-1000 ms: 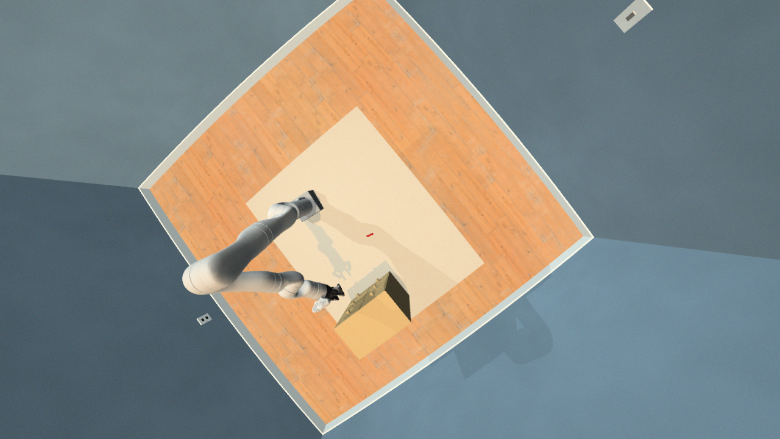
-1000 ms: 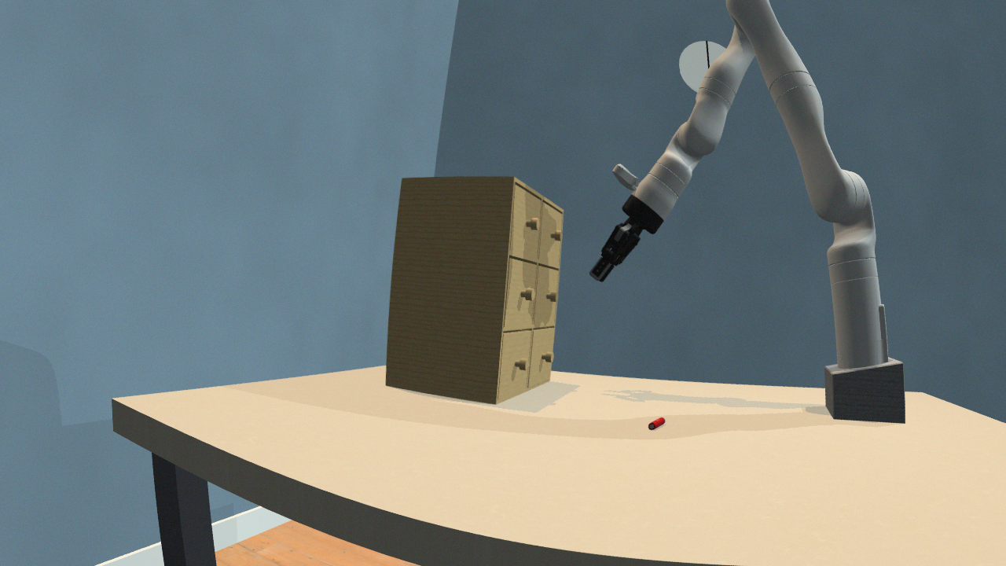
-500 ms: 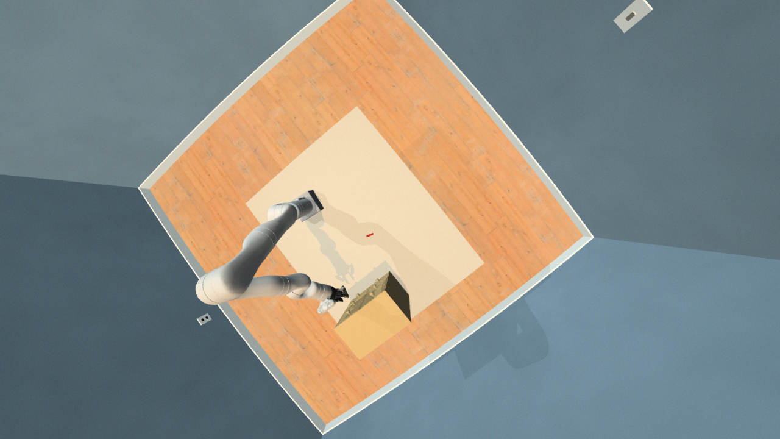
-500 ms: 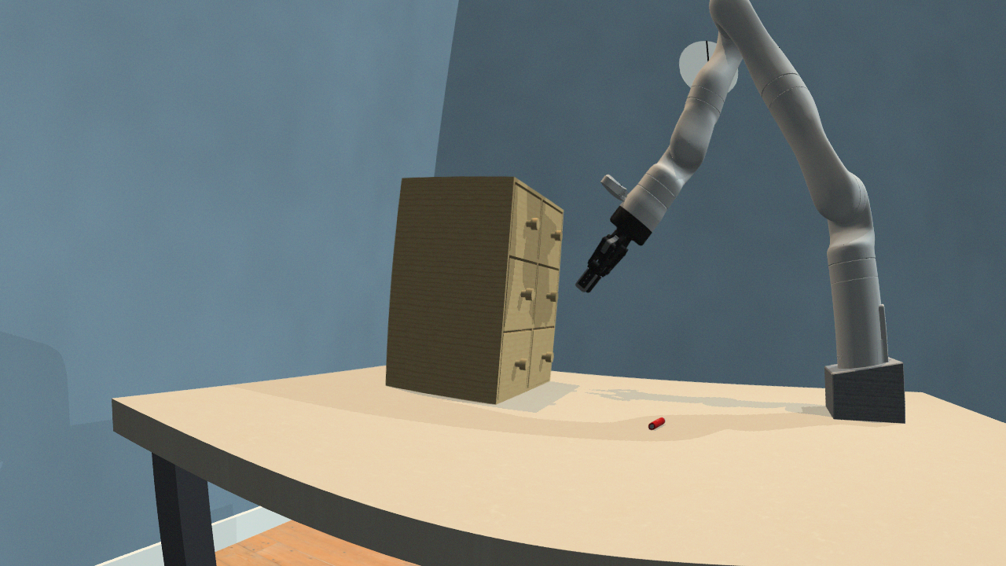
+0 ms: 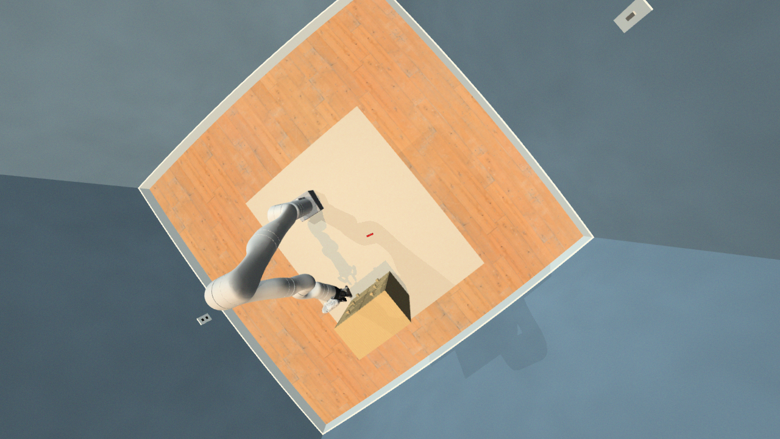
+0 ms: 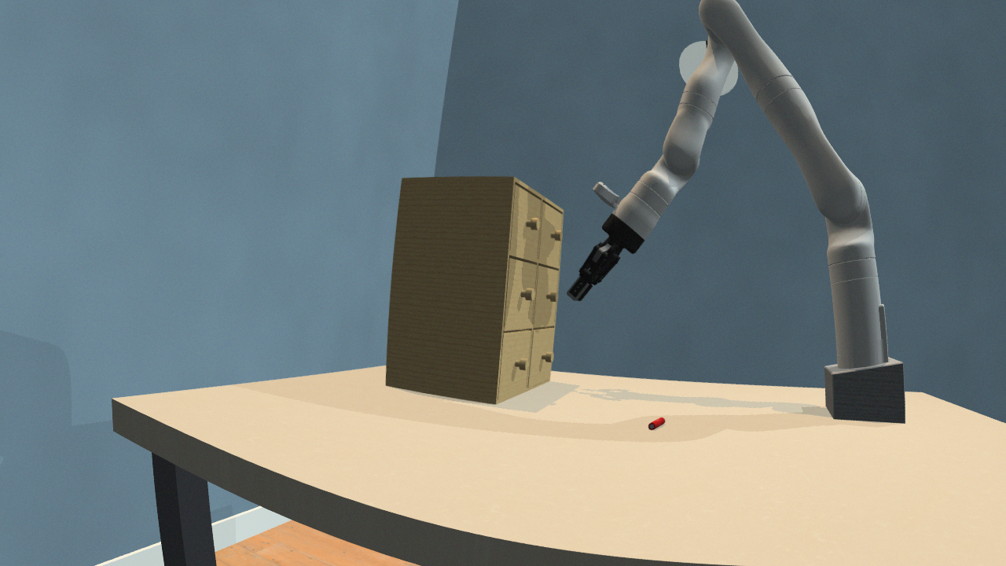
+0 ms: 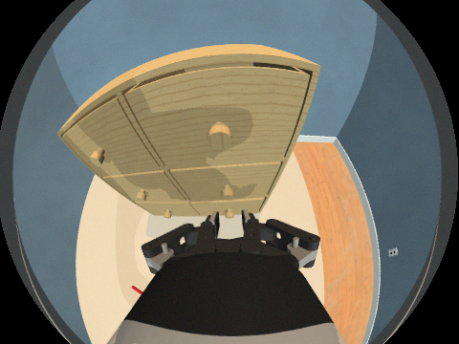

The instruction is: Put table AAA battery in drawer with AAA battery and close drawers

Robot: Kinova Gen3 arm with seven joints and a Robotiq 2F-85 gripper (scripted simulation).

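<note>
Blue walls stand around a plank floor [image 5: 436, 147] [image 6: 295, 545] [image 7: 335, 229], and on it is the pale table [image 5: 348, 147] [image 6: 563, 485] [image 7: 102, 248] where I work. My grey base [image 5: 315, 200] [image 6: 868, 394] sits on the table, toward the right in the exterior view, and my arm [image 5: 256, 256] [image 6: 794, 98] rises from it, folds over high up and comes down toward the wooden chest [image 5: 376, 322] [image 6: 449, 288] [image 7: 206, 110]. The chest stands upright at the left in that same view, its front turned toward my base side. I count six drawers in it, two columns of three, each with a round knob. All look pushed in or nearly so; I cannot tell what any of them holds.

My gripper [image 5: 348, 293] [image 6: 576, 294] [image 7: 230, 217] hangs in the air just in front of the chest, apart from it, tilted with its fingertips pointing down toward the chest's front. Its fingers are partly open, a modest gap between them, and I have hold of nothing. In my wrist view, the large knob of an upper drawer [image 7: 191, 96] shows beyond my fingertips.

The red AAA battery [image 5: 369, 235] [image 6: 656, 423] [image 7: 137, 290] lies on its side on the table, between my base and the chest but nearer the exterior view, well apart from my fingers.
</note>
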